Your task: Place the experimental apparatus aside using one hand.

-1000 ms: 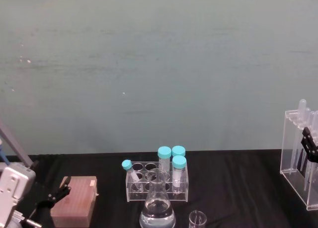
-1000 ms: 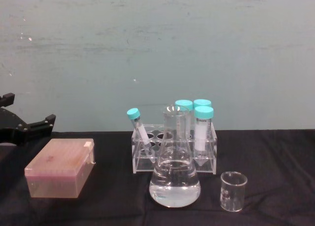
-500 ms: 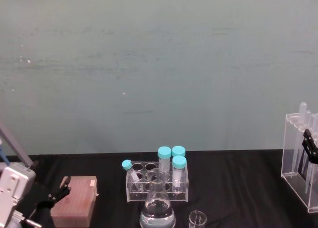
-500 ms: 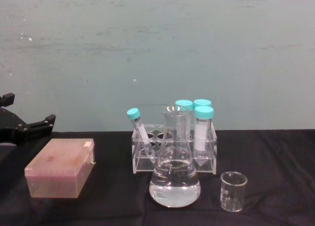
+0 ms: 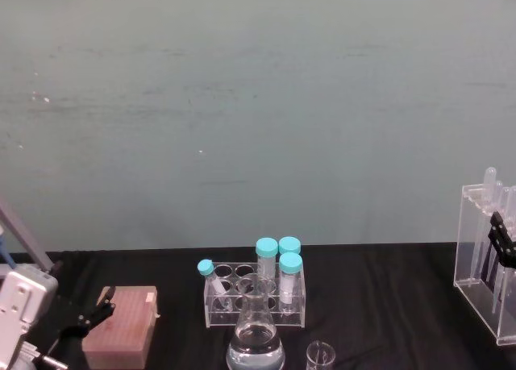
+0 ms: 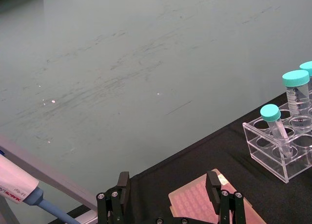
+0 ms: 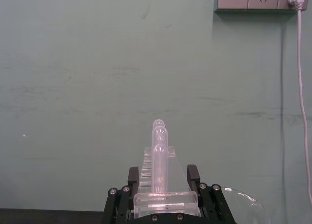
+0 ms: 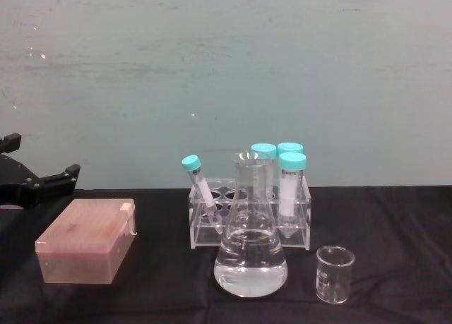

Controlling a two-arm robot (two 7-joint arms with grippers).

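Note:
At the table's right edge, a tall acrylic stand with long glass test tubes sits in my right gripper. The right wrist view shows that gripper shut on the stand, one finger on each side. I cannot tell whether the stand's base touches the table. The conical flask with clear liquid stands at the front centre, and the small beaker is just to its right. My left gripper hangs open at the left, above the pink box.
A clear rack of blue-capped tubes stands behind the flask. A pink tip box lies front left, with a pipette beside it. A black cloth covers the table in front of a green wall.
The stand has sunk slightly with my right gripper. The left arm and the other labware have not moved.

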